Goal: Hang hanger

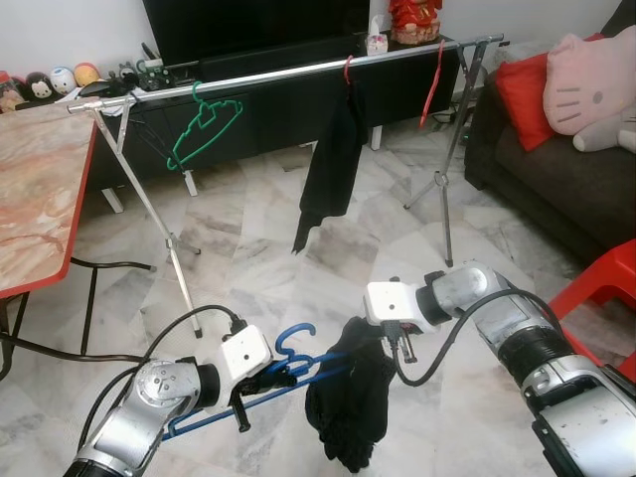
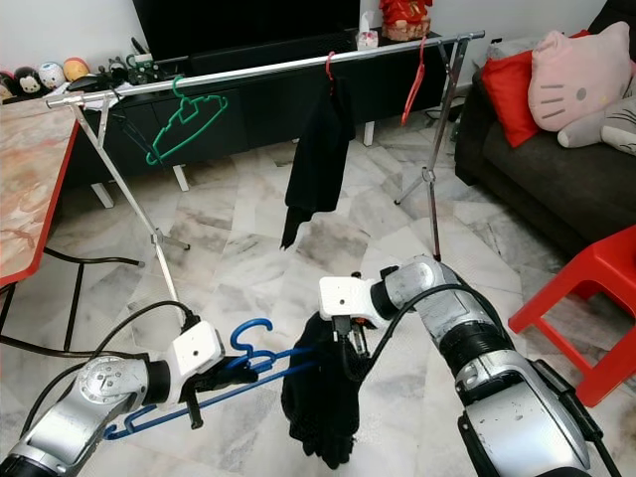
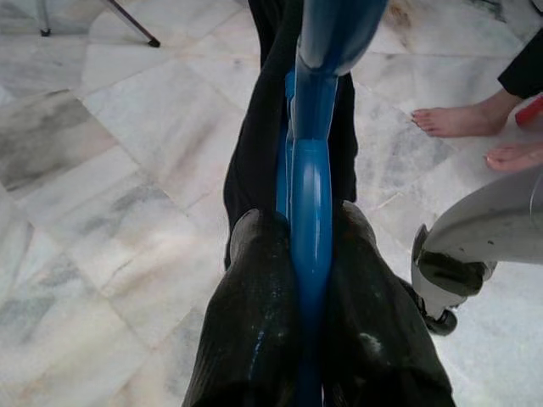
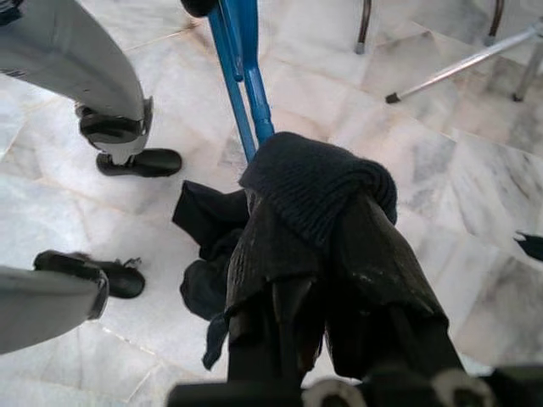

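A blue plastic hanger (image 1: 260, 386) is held low before me, its hook (image 1: 294, 336) pointing up. My left gripper (image 1: 270, 380) is shut on the hanger near its neck; in the left wrist view the blue bar (image 3: 310, 195) runs between the fingers (image 3: 254, 339). A black knitted garment (image 1: 350, 402) hangs from the hanger's right end. My right gripper (image 1: 370, 338) is shut on the top of that garment (image 4: 327, 182). The silver clothes rail (image 1: 288, 72) stands across the room ahead.
On the rail hang a green hanger (image 1: 204, 129), a black garment on a red hanger (image 1: 333, 159) and a bare red hanger (image 1: 433, 84). A table (image 1: 35, 189) is at left, a sofa (image 1: 556, 169) and red stool (image 1: 601, 288) at right. A person's bare feet (image 3: 475, 136) stand nearby.
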Available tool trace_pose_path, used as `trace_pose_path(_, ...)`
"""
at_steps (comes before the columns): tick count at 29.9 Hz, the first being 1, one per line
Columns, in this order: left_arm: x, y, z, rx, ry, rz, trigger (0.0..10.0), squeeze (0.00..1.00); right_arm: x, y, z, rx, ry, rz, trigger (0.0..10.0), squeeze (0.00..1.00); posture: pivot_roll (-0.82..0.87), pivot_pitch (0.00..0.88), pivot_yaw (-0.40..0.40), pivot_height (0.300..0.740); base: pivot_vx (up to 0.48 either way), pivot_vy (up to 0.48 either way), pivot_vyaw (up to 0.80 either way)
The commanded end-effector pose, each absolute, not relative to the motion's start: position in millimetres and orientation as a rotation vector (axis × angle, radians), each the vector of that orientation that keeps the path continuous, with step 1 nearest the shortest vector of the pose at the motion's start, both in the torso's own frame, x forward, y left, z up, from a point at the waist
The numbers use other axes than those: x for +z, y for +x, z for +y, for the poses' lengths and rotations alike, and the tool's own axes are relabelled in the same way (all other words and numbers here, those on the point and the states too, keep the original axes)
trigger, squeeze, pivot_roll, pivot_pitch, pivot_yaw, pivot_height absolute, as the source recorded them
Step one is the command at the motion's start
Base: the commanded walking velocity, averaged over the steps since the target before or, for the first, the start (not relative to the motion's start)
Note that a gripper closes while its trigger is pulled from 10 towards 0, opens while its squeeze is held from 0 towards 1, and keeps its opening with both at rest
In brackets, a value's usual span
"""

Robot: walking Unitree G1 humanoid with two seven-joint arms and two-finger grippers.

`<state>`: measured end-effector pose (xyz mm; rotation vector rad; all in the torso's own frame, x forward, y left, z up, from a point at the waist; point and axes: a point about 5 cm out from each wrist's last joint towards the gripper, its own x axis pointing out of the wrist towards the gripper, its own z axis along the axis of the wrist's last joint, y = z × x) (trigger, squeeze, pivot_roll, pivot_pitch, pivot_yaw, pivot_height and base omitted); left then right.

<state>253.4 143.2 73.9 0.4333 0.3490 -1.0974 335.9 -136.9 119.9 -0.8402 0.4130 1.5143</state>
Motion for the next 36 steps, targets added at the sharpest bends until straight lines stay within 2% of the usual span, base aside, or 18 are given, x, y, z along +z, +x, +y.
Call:
trace_pose_path(1, 74, 255, 143, -1.126, 0.52, 0.34, 10.0, 0.0, 129, 335, -131, 1.575, -0.872, 0.356, 10.0, 0.0, -0.12, 0.0, 0.038, 0.74, 0.0, 0.0, 0.0)
trace_pose_path(5, 68, 256, 145, -1.135, 0.596, 0.351, 10.0, 0.0, 133, 334, -128, 1.616, -0.869, 0.331, 10.0, 0.0, -0.12, 0.0, 0.038, 0.74, 0.0, 0.0, 0.0)
trace_pose_path(11, 67, 257, 145, -1.134, 0.605, 0.342, 10.0, 0.0, 135, 334, -127, 1.628, -0.863, 0.319, 10.0, 0.0, -0.12, 0.0, 0.04, 0.74, 0.0, 0.0, 0.0)
trace_pose_path(14, 69, 267, 140, -1.069, 0.596, 0.269, 10.0, 0.0, 149, 330, -115, 1.711, -0.778, 0.207, 10.0, 0.0, -0.13, 0.0, 0.043, 0.74, 0.0, 0.0, 0.0)
trace_pose_path(17, 82, 276, 138, -0.981, 0.474, 0.172, 10.0, 0.0, 163, 321, -104, 1.812, -0.677, 0.106, 10.0, 0.0, -0.13, 0.0, 0.043, 0.74, 0.0, 0.0, 0.0)
trace_pose_path(26, 85, 280, 133, -0.958, 0.407, 0.129, 10.0, 0.0, 169, 313, -94, 1.859, -0.615, 0.055, 10.0, 0.0, -0.12, 0.0, 0.039, 0.74, 0.0, 0.0, 0.0)
trace_pose_path(30, 83, 279, 135, -0.952, 0.415, 0.143, 10.0, 0.0, 165, 326, -103, 1.708, -0.672, 0.106, 10.0, 0.0, -0.12, 0.0, 0.037, 0.74, 0.0, 0.0, 0.0)
trace_pose_path(35, 73, 275, 145, -0.938, 0.472, 0.201, 10.0, 0.0, 157, 354, -120, 1.344, -0.782, 0.187, 10.0, 0.0, -0.13, 0.0, 0.038, 0.74, 0.0, 0.0, 0.0)
trace_pose_path(36, 73, 275, 145, -0.938, 0.472, 0.201, 10.0, 0.0, 157, 354, -120, 1.344, -0.782, 0.187, 10.0, 0.0, -0.13, 0.0, 0.038, 0.74, 0.0, 0.0, 0.0)
